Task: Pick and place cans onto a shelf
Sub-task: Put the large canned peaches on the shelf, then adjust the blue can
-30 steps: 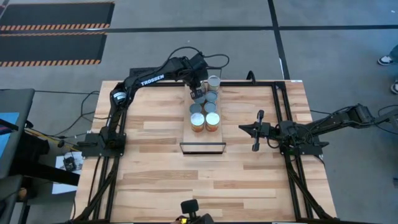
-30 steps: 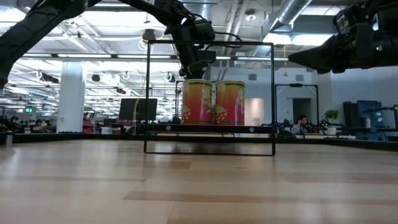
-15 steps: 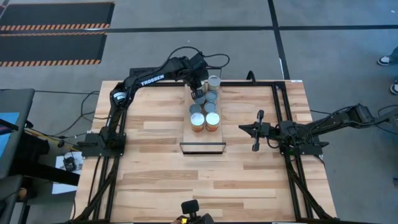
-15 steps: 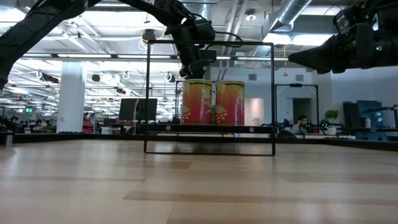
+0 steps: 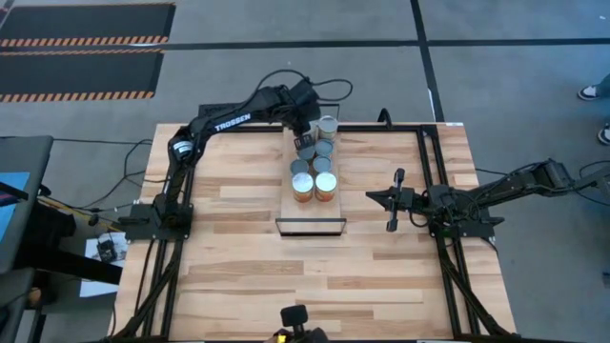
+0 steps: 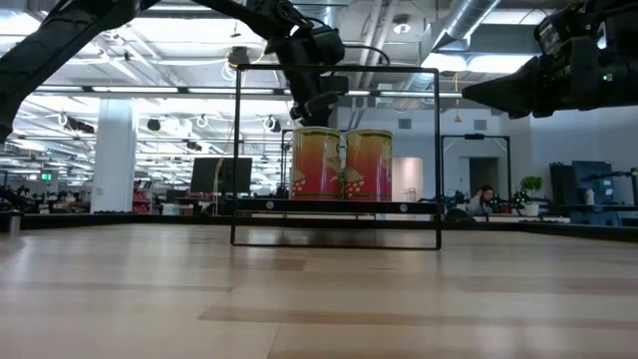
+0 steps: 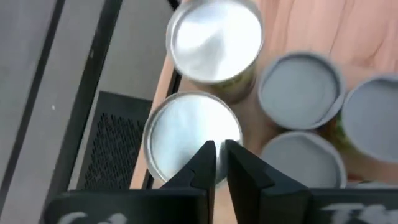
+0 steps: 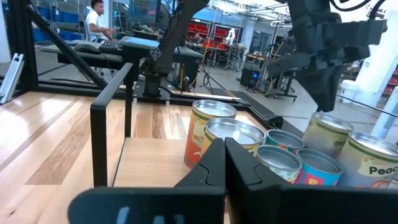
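The cans [image 5: 315, 170] stand clustered on the shelf [image 5: 310, 211] at the far middle of the desk [image 5: 238, 248]. The left gripper [image 5: 306, 139] hangs just above the shelf's far cans, fingers nearly together and empty. The right gripper [image 5: 394, 200] waits right of the shelf, closed

Striped floor mats [image 5: 86, 50], seated person [image 8: 98, 17] beyond the table [image 5: 238, 257]
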### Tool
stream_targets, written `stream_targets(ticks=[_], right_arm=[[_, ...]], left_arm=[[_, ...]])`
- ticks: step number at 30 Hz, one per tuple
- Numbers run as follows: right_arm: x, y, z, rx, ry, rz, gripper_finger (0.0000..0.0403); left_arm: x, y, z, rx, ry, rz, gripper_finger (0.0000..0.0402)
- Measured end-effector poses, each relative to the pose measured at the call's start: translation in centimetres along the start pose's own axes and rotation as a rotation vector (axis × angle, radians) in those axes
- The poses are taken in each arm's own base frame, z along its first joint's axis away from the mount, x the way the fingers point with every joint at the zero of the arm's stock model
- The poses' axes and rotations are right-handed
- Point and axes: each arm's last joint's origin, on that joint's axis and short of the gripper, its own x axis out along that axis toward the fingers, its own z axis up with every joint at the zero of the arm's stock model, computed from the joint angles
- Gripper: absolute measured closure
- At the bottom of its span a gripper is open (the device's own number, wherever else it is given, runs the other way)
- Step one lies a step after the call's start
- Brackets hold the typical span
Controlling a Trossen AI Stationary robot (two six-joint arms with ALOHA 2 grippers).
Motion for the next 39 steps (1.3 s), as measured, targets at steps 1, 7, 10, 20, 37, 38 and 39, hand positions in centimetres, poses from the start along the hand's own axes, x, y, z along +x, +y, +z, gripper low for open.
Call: stream_targets(ticks=[1,7,10,20,37,38,39], right_arm=[[0.0,0.0,0.0,0.0,0.0,0.0,0.0392],[0.0,0.0,0.0,0.0,0.0,0.0,0.0392],[0.0,0.0,0.0,0.0,0.0,0.0,0.0392],[0.0,0.0,0.0,0.0,0.0,0.0,0.0392],[0.0,0.0,0.0,-0.003,-0.001,0.001,0.0392],[0.0,0.0,0.0,-0.003,-0.001,0.001,0.0392],[0.0,0.0,0.0,-0.003,-0.001,0.001,0.0392]], left_arm=[[-0.1,0.0,0.1,0.003,-0.01,-0.006,0.0385],[-0.3,-0.1,1.3,0.008,-0.13,-0.015,0.04],[-0.2,-0.1,1.9,0.006,-0.202,-0.055,0.0401],[1.3,-0.1,2.1,0.001,-0.272,-0.075,0.0401],[3.8,-0.3,1.7,-0.001,-0.202,-0.05,0.0401],[3.8,-0.3,1.7,-0.002,-0.202,-0.049,0.0401],[3.8,-0.3,1.6,-0.002,-0.196,-0.049,0.0401]])
